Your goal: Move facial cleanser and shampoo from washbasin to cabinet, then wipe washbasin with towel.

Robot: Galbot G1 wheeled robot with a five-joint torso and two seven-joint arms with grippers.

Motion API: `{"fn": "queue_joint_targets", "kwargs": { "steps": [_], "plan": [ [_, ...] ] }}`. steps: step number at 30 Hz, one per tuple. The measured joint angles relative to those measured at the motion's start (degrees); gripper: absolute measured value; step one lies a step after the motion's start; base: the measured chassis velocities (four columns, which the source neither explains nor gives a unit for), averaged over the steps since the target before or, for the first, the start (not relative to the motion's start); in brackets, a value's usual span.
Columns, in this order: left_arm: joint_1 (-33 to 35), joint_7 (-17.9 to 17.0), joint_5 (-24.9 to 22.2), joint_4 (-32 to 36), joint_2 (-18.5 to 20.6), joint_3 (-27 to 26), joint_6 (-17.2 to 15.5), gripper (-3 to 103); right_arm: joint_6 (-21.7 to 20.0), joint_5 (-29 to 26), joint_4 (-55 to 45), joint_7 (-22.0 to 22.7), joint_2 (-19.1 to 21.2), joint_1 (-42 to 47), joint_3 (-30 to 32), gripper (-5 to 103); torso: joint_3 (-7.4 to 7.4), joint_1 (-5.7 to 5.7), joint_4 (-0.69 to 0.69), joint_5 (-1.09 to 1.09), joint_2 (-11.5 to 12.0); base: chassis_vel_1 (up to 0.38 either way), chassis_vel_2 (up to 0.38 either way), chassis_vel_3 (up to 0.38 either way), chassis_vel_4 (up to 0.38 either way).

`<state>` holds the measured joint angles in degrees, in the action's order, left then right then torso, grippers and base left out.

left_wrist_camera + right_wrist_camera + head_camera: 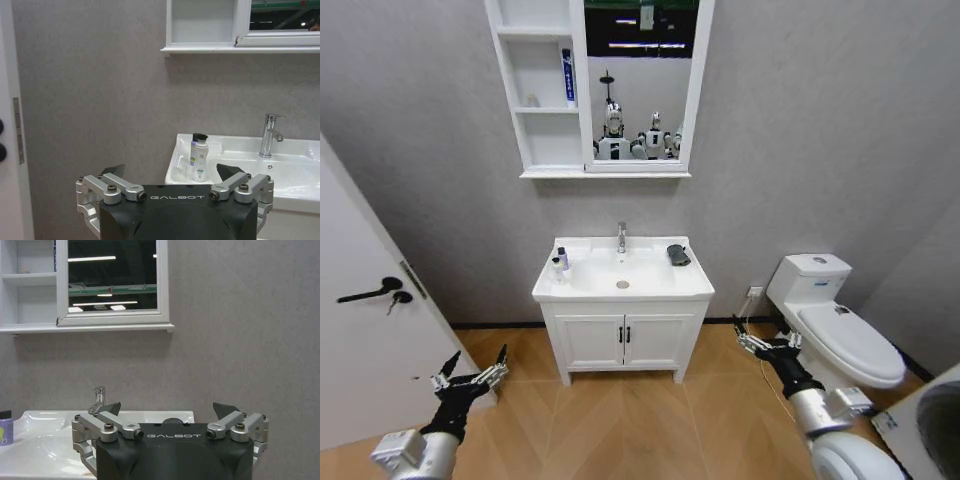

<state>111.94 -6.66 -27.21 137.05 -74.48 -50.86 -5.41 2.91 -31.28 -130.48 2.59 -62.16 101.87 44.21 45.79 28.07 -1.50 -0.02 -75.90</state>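
Left gripper [472, 372]: held low at the left over the wood floor [620, 420], well short of the washbasin; jaws spread wide, nothing held; "GALBOT" is read on its black body in the left wrist view.
Right gripper [767, 341]: held low at the right, near the toilet [840, 330]; jaws spread wide, empty.
Washbasin [650, 285]: set against the grey wall, long axis left to right, tap [621, 237] at the back centre.
Bottle [562, 259]: stood upright at the washbasin's back left corner; label too small to read.
Towel [678, 254]: laid flat at the back right corner.
Cabinet [545, 140]: hung above; a blue-and-white tube [567, 76] is stood upright on a middle shelf.
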Motion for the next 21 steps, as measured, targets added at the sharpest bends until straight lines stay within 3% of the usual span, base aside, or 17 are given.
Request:
{"fn": "queue_joint_targets", "kwargs": {
  "steps": [8, 17, 21],
  "plan": [
    [-0.2, -0.1, -0.2, -0.7, 0.5, 0.0, 0.0, 100, 2.9, 1.1, 0.6, -0.9, 0.9, -1.4, -2.7, 100, 0.01, 0.05, 0.01, -0.01, 0.0, -0.293, 0.291, 0.310, -0.303],
    [-1.0, -0.2, -0.5, -1.9, 3.4, 0.5, -0.2, 100, 3.0, 1.2, 2.3, -0.8, 1.7, -3.1, -3.2, 100, -0.02, -0.06, -0.01, -0.01, 0.0, -0.040, 0.051, 0.009, -0.017],
    [-2.6, -0.4, -1.2, -3.6, 8.3, 1.0, -0.5, 100, 2.8, 1.0, 3.5, -0.4, 2.1, -3.9, -3.0, 100, -0.03, -0.09, 0.00, -0.01, 0.0, 0.090, -0.063, -0.068, 0.073]
  ]
}}
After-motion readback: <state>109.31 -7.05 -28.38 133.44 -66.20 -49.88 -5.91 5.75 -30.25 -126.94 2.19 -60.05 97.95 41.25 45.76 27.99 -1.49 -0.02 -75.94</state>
